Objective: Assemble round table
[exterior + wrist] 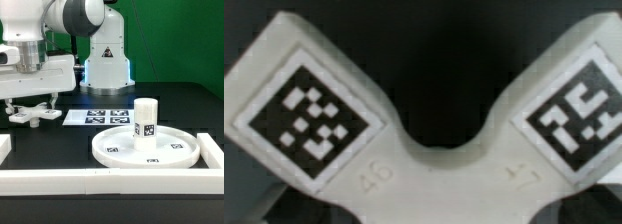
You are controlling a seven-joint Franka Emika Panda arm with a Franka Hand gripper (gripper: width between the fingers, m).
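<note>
I'm down low at the exterior view's left, and my gripper [30,106] hangs right over the cross-shaped base [33,119], which is raised above the black table [60,145], its peg pointing down. From that camera my white hand and the white part blur into one another. My fingers are spread open around the base, not clamped on it; I honestly cannot tell whether they are touching it. Up close through the wrist view, the cross-shaped base [423,185] fills nearly everything. Two of its arms splay out in a V with a dark gap between them, and each carries a black-and-white square tag, one [313,116] on one arm and one [574,110] on the other. My own dark fingertips show there at the bottom, either side of the base, but that view doesn't show whether they touch it either. Over toward the exterior view's right, well apart from me, the large round disc [140,163] lies flat on the table with its rim up. The short leg [146,108] stands upright on it, near the middle, with a tag on the side facing the camera. Between me and the disc, farther back, lies the marker board [100,117], flat on the table. A white border rail [100,181] runs along the front edge, with the disc close behind it.
</note>
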